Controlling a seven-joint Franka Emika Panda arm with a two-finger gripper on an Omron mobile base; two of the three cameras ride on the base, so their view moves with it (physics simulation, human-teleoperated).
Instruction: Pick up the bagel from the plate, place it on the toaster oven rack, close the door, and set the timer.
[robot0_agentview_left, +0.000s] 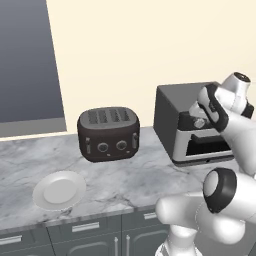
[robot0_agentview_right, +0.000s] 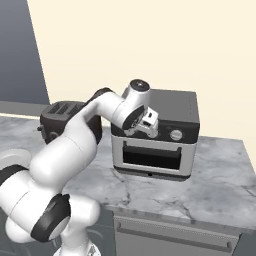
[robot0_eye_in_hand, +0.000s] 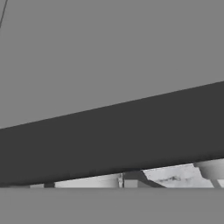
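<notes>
No bagel can be made out; the plate is seen bare in the left base view, lying on the counter well to the left of the oven and in front of the toaster, near the counter's front edge. The oven is shown from its left side in that view and head-on in the right base view, where a dark window opening is seen below the knob panel and one silver knob is plain at the panel's right. Whether the door is shut cannot be told. The gripper is held against the panel's left part, above the window; its fingers are hidden by the hand, so it cannot be told if they are apart or together. In the hand view a grey surface and a dark band are seen close up, with a strip of marbled counter below.
</notes>
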